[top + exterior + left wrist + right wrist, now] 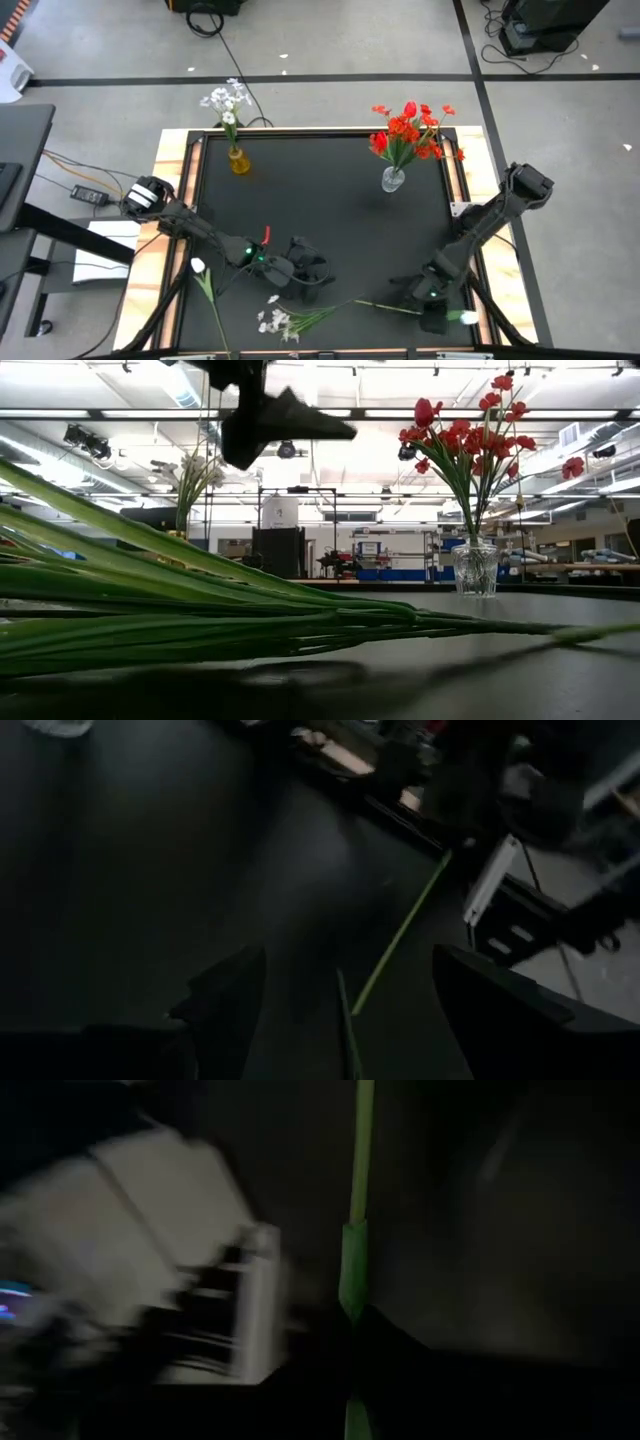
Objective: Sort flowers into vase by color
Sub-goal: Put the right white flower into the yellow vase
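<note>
Pickup step in hand, by the look of it: right tool (432, 300) is down at the near right corner of the worktop (330, 210), fingers drawn in on a green stem (357, 1200). Right wrist view shows the stem running straight btwn the dark fingers, so a pinch on it, though whether it's fully seated I can't tell. White bloom (466, 318) sits just beside that tool, at the worktop's edge; its stem runs left toward the middle.

Left tool (300, 268) is near the worktop's near-centre, fingers spread wide w/ nothing btwn them, a thin stem lying on the surface ahead of it in its wrist view.

Other flowers not yet sorted: white sprig (275, 322) lying flat near the front edge, and a single white flower (198, 266) at the near left. Already placed: white blooms in the amber vase (239, 160) far left, red blooms in the clear vase (393, 180) far right.

Next move, as I judge it: lift the pinched stem clear w/o dragging the sprig, tip it upright, carry across to the amber vase since bloom looks white. Long reach for the right arm; a handover to the left tool may suit.
</note>
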